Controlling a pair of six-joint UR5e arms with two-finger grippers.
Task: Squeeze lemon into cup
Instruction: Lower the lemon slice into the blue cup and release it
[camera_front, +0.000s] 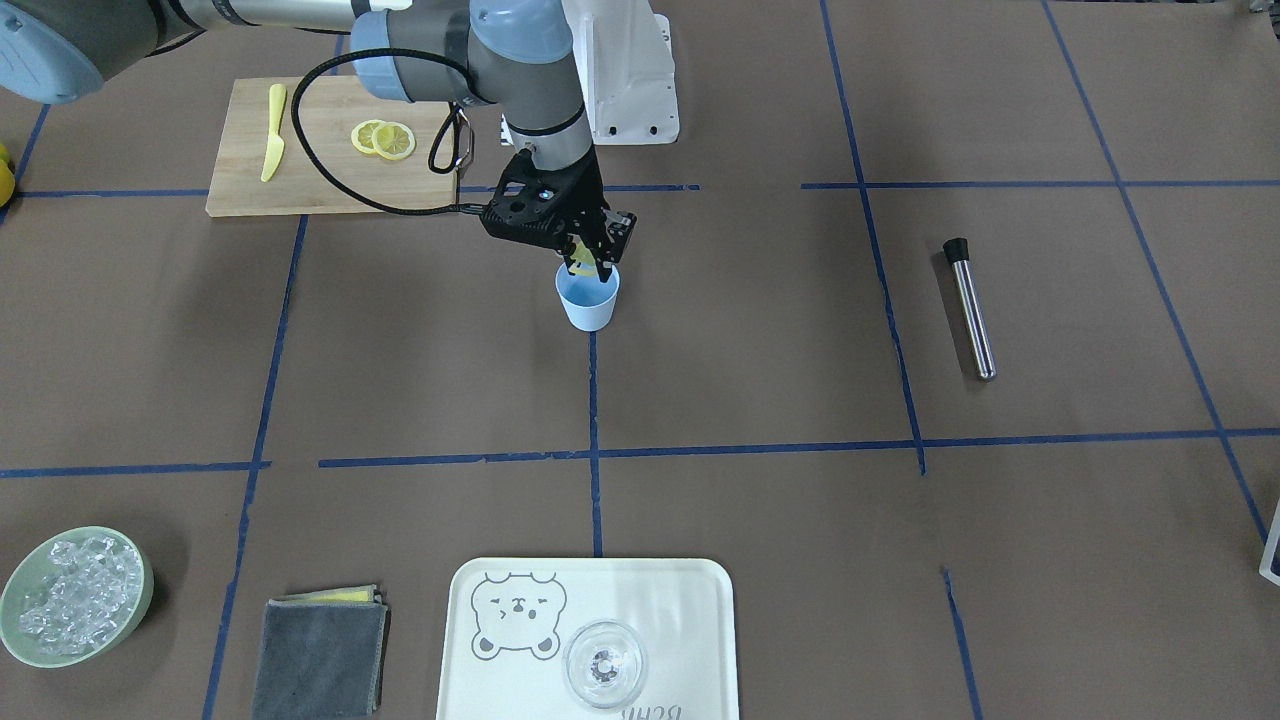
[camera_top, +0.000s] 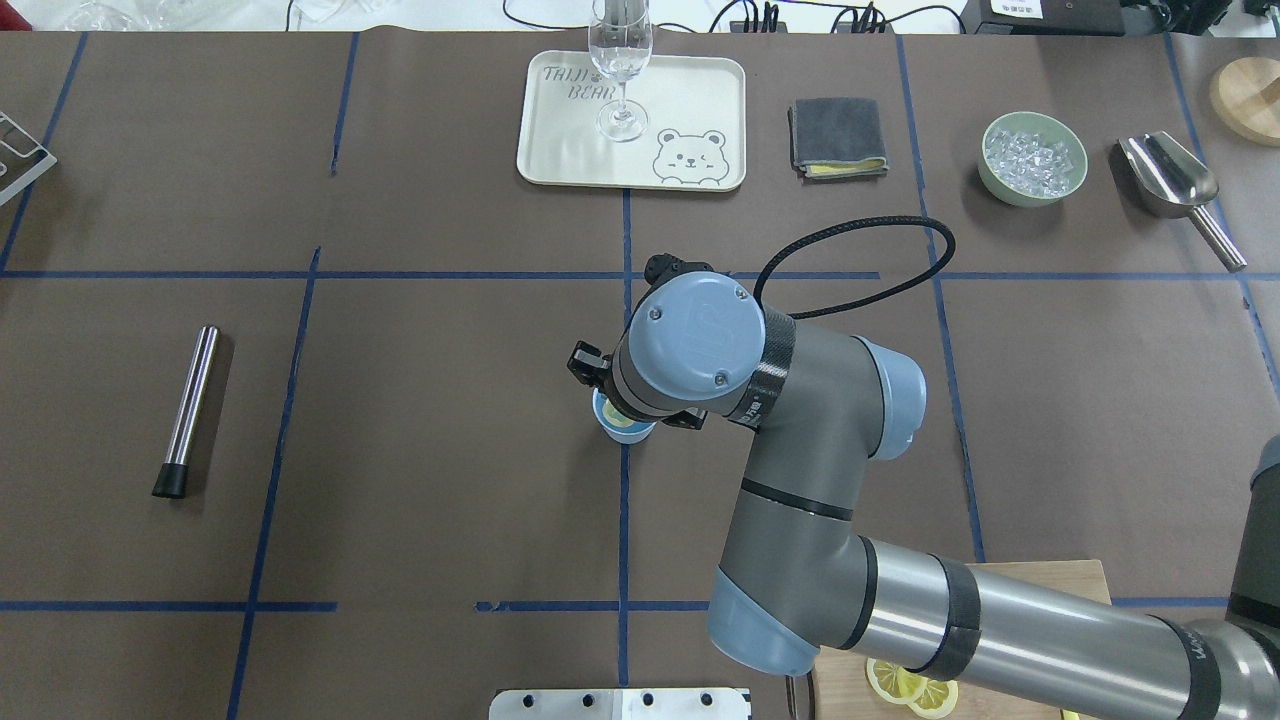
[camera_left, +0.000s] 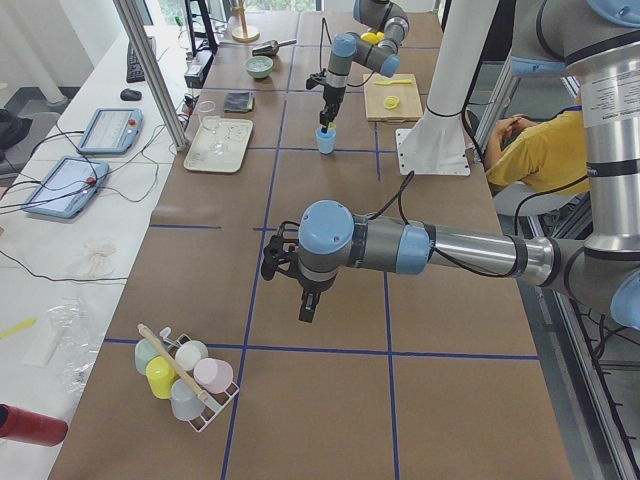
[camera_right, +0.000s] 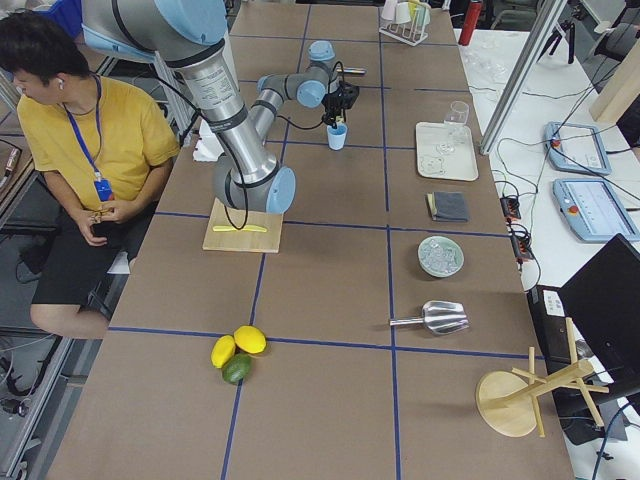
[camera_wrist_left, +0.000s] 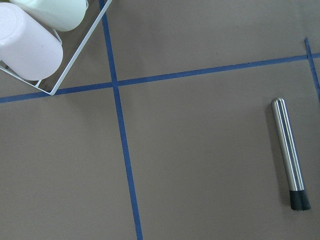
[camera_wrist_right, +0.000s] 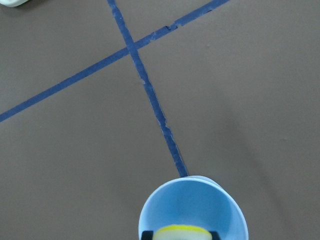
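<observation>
Yellow-rinded, the thin round lemon slice (camera_front: 579, 262) is being let go by the right gripper (camera_front: 591, 267) just above the mouth of the small pale blue tumbler (camera_front: 588, 302) mid-table; the left gripper (camera_left: 308, 303) is open.

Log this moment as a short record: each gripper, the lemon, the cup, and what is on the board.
right gripper: opening to let go of the lemon, held over the mouth of the cup
left gripper: far from the cup, over the table; open
cup: upright on a blue tape line
cutting board: two more slices and a yellow knife
</observation>
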